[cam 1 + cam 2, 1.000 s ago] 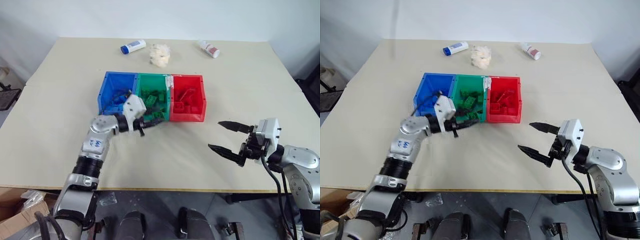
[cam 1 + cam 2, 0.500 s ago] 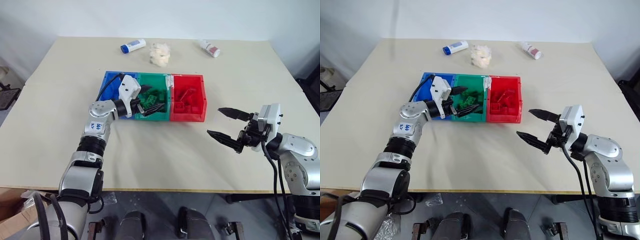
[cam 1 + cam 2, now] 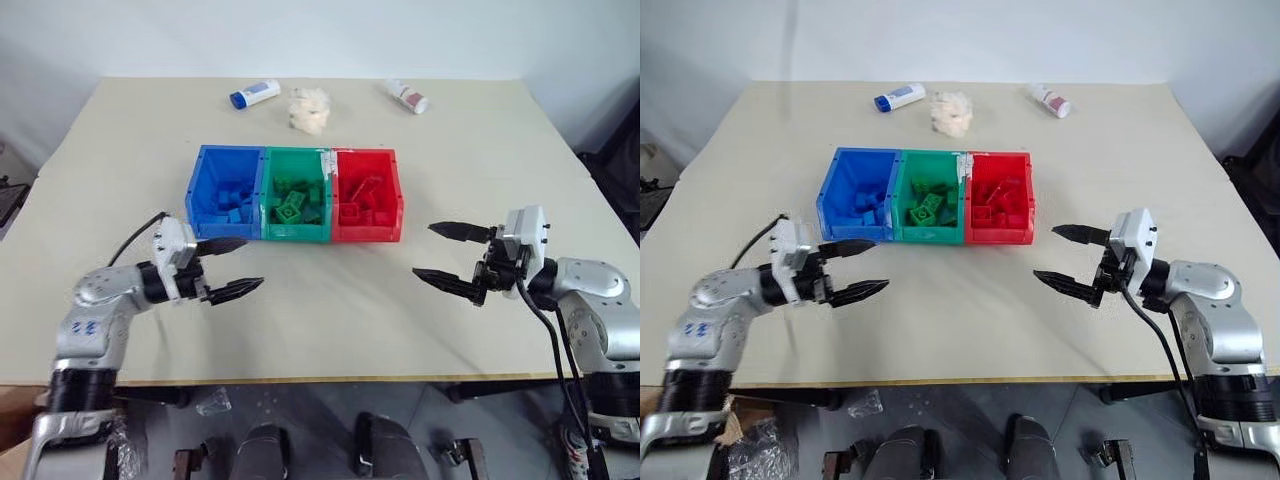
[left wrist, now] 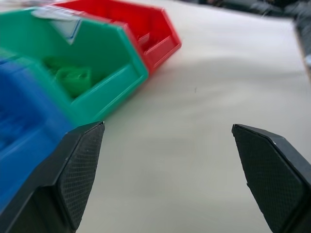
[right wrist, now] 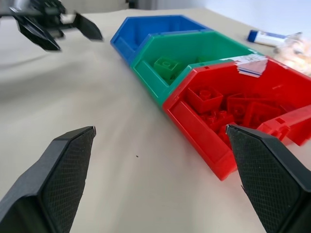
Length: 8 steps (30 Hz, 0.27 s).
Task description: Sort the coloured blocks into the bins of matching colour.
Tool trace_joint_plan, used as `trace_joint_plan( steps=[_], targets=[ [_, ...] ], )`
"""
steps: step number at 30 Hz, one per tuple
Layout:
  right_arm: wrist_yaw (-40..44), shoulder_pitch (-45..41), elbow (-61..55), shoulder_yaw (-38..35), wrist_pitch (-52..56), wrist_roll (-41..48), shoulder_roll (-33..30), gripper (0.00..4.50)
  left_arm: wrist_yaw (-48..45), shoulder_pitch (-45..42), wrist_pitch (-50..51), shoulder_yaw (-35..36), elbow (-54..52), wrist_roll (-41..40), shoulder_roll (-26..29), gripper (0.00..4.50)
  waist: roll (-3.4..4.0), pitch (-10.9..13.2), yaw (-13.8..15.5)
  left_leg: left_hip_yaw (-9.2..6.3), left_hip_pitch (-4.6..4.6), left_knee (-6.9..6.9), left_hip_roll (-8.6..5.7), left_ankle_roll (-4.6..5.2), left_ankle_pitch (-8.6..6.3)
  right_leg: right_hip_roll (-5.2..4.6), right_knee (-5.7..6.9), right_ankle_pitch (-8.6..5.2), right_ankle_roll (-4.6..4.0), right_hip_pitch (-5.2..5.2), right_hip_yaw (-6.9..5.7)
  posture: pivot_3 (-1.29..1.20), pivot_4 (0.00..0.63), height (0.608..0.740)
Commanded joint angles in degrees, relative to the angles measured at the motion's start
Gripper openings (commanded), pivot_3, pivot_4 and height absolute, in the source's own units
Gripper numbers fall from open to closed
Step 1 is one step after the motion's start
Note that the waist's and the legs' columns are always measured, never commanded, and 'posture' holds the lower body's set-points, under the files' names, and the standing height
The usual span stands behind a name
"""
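The three joined bins sit in a row near the middle of the table: the blue bin on the robot's left, the green bin in the middle, the red bin on its right. Blue blocks lie inside the blue bin, green blocks inside the green one and red blocks inside the red one; the right wrist view shows a studded red block near that bin's low front lip.

The left gripper hovers above the tabletop just in front of the blue bin, pointing toward the robot's right, its two black fingers spread wide apart with nothing between them. The right gripper hovers in front of and to the right of the red bin, pointing back toward the left one, its fingers likewise wide apart and holding nothing. The two grippers face each other across a bare stretch of table.

At the far edge of the table, well behind the bins, lie a small white bottle with a blue cap, a wad of white tissue just beside it, and a second white bottle with a red label further to the right
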Motion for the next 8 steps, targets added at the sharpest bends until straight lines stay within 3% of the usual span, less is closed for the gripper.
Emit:
trace_joint_plan(
  steps=[1,8],
  targets=[
    [2.2,-1.9,3.6,0.8,-2.8,-2.4,-0.9,4.5,-1.5,3.2,-2.7,5.3,0.7,-1.4,3.2,4.47,0.0,0.0,0.0,0.0,0.0,-0.01,0.0,0.0,0.0,0.0,0.01,-0.01,-0.01,-0.02,-0.01,0.0,0.15,0.74],
    [4.2,-5.2,9.7,2.0,-6.1,-5.1,-0.1,4.5,-1.0,2.4,-8.0,8.1,6.4,-0.5,4.6,4.47,0.01,0.0,0.0,0.06,0.0,-0.01,-0.01,-0.01,0.0,0.0,0.03,-0.01,-0.01,-0.04,0.01,0.0,0.15,0.74]
  ],
)
